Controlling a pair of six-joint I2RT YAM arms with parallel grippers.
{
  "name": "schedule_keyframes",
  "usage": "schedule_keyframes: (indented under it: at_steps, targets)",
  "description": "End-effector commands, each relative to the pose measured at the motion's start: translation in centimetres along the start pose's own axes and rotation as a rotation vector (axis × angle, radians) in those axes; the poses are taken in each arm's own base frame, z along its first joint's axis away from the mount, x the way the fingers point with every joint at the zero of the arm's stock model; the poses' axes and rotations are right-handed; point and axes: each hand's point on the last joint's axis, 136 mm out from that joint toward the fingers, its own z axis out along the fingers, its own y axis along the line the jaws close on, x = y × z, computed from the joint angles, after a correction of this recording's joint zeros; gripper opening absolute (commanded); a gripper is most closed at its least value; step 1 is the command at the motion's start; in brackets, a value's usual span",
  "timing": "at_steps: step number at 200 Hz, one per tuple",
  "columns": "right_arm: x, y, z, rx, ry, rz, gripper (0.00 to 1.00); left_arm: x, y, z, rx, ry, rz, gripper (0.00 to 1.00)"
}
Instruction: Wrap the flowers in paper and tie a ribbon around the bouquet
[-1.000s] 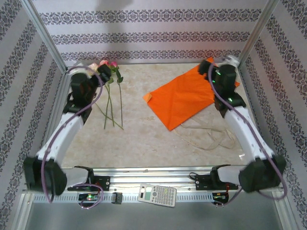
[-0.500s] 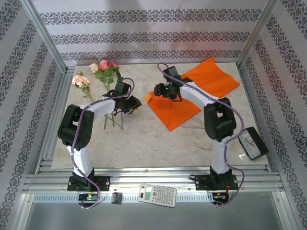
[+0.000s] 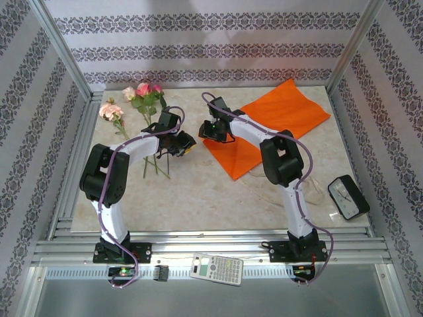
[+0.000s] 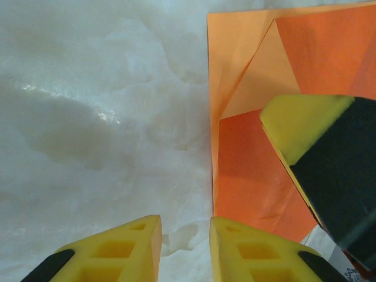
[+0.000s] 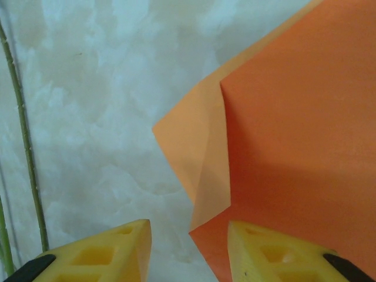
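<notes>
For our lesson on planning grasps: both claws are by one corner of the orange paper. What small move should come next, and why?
Probably the right claw should dip and close on the paper: its open fingers straddle the folded corner, which lies ungripped on the table. The left claw hangs over bare table beside the edge.

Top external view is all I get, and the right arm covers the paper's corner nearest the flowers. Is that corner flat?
Observer: No. The right wrist view shows the paper creased there, with a paler flap along its edge.
Operator: Where is the right gripper relative to it?
Observer: The flap's tip lines up with the gap between the right gripper's parted fingers.
Operator: And the left gripper?
Observer: Bare table shows between the left gripper's fingers; the paper's edge lies beside one finger.
</notes>
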Motion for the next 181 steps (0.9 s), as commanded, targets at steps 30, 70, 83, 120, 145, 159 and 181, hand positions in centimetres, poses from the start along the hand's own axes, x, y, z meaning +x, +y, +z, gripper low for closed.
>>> schedule_keyframes:
  at_steps: [30,70,83,120,145,159,181]
  targets:
    - [-1.2,0.9,1.6,-0.010,-0.024,0.010,0.35,1.2,-1.0,-2.3,0.044,0.012,0.016,0.27]
    - [-2.2,1.5,2.3,-0.025,-0.044,-0.002,0.11,1.8,-1.5,-3.4,0.092,0.004,0.042,0.27]
    - [-2.4,2.0,2.1,-0.039,-0.057,-0.013,0.00,1.8,-1.8,-3.7,0.111,-0.001,0.057,0.28]
    - [-4.2,5.2,-2.4,-0.070,-0.163,-0.068,0.00,1.5,-2.4,-3.9,0.145,-0.015,0.048,0.31]
    - [-4.8,6.4,-7.5,-0.088,-0.242,-0.063,0.00,0.6,-3.0,-3.5,0.163,-0.031,0.004,0.30]
    - [-4.4,6.3,-10.0,-0.089,-0.269,-0.048,0.00,-0.1,-3.4,-2.8,0.172,-0.032,-0.017,0.29]
    - [-2.7,5.1,-12.4,-0.105,-0.264,0.000,0.00,-1.1,-4.7,-1.0,0.204,-0.014,-0.046,0.26]
